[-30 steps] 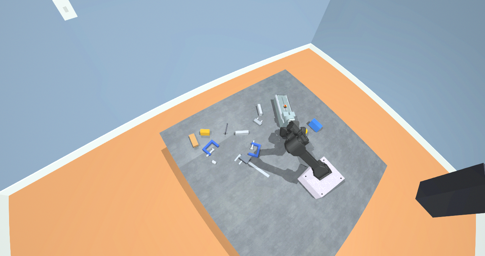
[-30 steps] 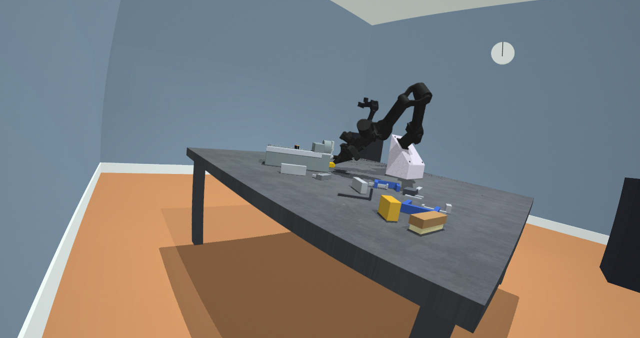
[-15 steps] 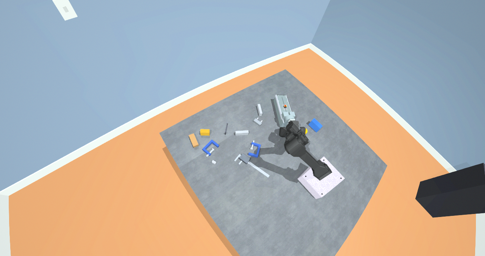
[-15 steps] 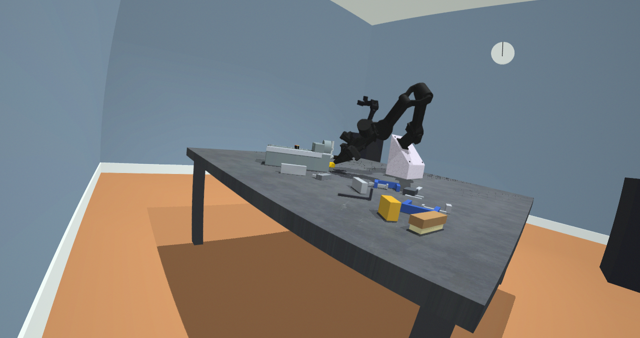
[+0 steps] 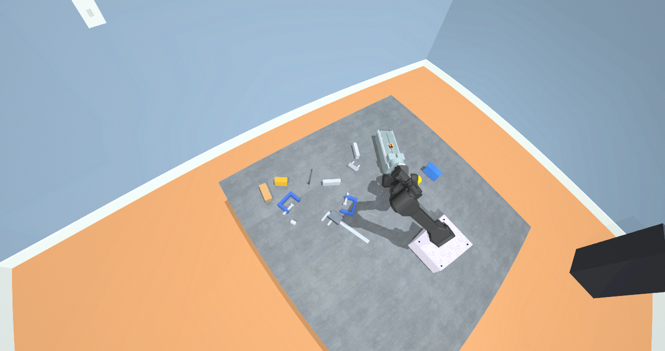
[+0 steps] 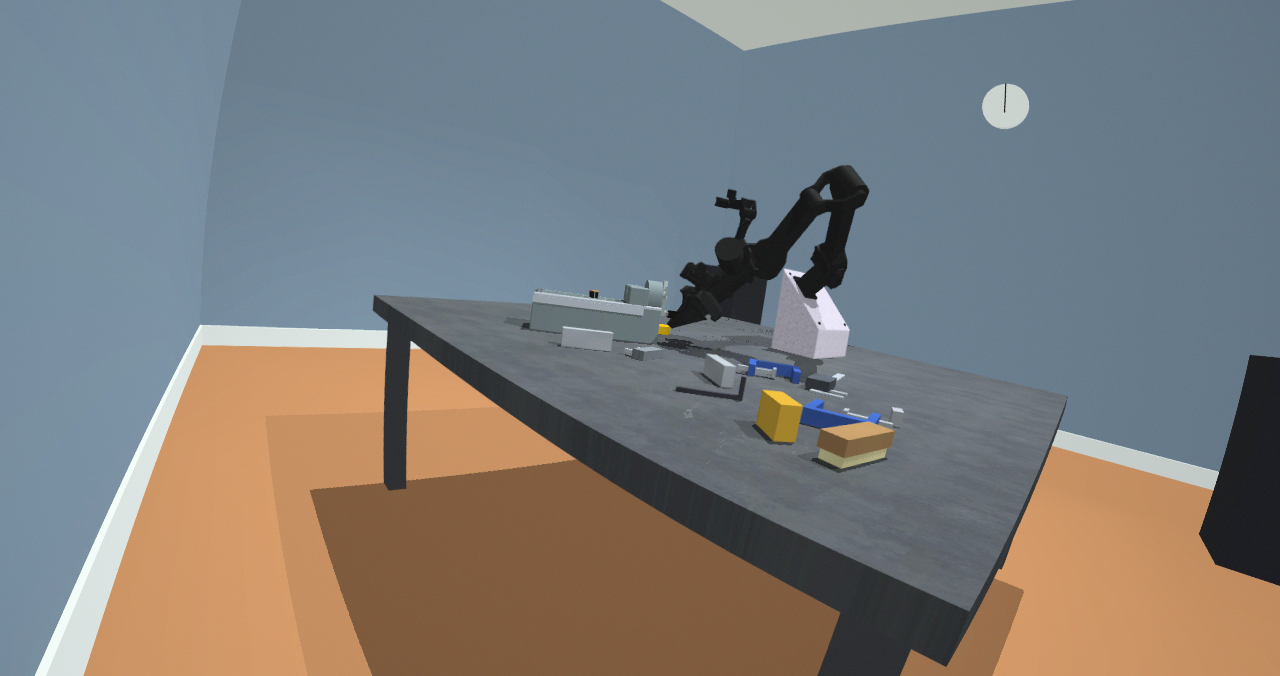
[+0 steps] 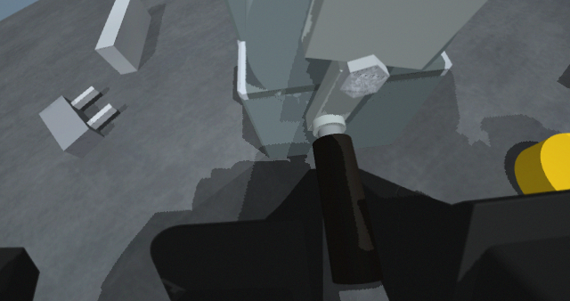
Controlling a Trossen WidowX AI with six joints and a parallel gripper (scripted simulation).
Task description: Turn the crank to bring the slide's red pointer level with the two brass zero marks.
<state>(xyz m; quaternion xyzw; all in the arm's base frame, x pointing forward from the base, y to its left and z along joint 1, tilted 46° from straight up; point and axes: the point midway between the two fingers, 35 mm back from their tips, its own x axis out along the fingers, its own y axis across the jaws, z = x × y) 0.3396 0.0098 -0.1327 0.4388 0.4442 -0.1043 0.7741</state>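
Observation:
The pale grey-green machine (image 5: 381, 156) (image 6: 586, 319) (image 7: 273, 69) stands at the far part of the table. Its small red pointer (image 5: 390, 146) shows on top of the slide in the top view; the brass zero marks are too small to tell apart there, so I cannot tell whether they are level. In the wrist view the crank arm (image 7: 327, 93) slants down-left from its hex end to a dark brown handle (image 7: 340, 212). My gripper (image 7: 329, 175) (image 5: 396, 169) is shut on that handle. The pointer and marks are out of the wrist view.
A yellow cylinder (image 5: 419, 179) (image 6: 663, 329) (image 7: 545, 165) stands close beside the gripper, with a blue block (image 5: 433, 171) beyond it. A white block (image 5: 356, 150) (image 6: 587, 338) (image 7: 125, 36) and a two-pronged grey piece (image 5: 353, 166) (image 7: 69, 123) lie on the machine's other side.

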